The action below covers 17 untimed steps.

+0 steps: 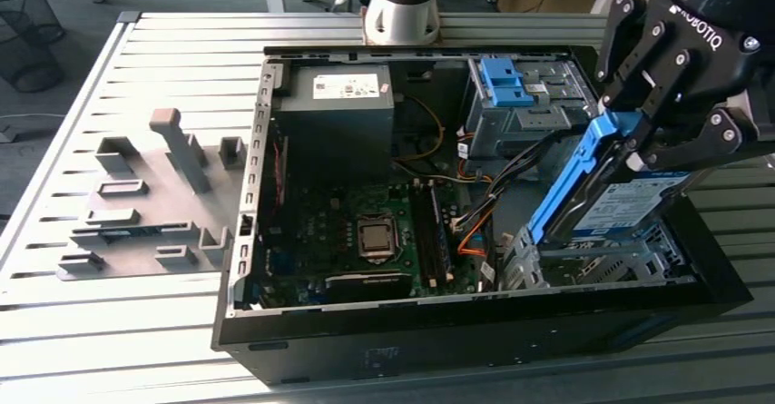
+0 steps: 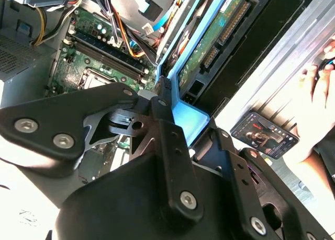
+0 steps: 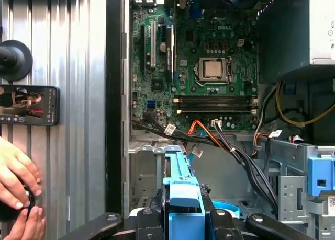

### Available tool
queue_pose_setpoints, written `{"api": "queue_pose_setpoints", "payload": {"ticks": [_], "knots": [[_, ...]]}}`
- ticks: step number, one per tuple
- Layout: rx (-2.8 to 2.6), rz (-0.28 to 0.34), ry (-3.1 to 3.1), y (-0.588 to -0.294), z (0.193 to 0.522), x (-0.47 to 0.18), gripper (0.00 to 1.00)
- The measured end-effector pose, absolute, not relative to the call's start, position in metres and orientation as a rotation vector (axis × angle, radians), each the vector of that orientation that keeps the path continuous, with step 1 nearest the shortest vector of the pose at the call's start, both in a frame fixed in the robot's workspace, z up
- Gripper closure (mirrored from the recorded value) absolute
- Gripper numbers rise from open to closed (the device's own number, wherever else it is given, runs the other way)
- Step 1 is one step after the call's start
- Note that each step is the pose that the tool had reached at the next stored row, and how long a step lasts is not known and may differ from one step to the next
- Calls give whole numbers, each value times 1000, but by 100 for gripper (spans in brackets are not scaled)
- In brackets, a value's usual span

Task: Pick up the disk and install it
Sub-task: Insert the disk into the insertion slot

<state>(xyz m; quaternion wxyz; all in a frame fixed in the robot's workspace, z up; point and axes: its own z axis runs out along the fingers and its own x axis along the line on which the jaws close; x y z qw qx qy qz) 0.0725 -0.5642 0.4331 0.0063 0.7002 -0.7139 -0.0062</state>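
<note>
**Disk held over drive cage**

Above the open computer case (image 1: 242,331), the gripper (image 1: 640,141) is clamped on the disk (image 1: 605,200), which hangs tilted over the metal drive cage (image 1: 605,263), beside the motherboard (image 1: 363,231). A person's hand (image 3: 15,180) rests nearby.

Cables (image 1: 509,172) crowding the drive cage (image 1: 600,259)

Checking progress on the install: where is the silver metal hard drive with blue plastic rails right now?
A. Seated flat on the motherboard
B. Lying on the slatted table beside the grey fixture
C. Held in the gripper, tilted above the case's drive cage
C: in the exterior view the gripper clamps the silver metal hard drive with blue plastic rails, tilted above the metal drive cage of the open black computer case.
</note>
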Motion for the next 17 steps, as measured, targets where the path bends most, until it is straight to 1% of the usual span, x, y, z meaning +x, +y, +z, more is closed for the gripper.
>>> {"api": "queue_pose_setpoints", "payload": {"ticks": [10,17], "knots": [[2185,-19,-2239,-565,424,73,64],[2185,-20,-2239,-565,424,73,64]]}}
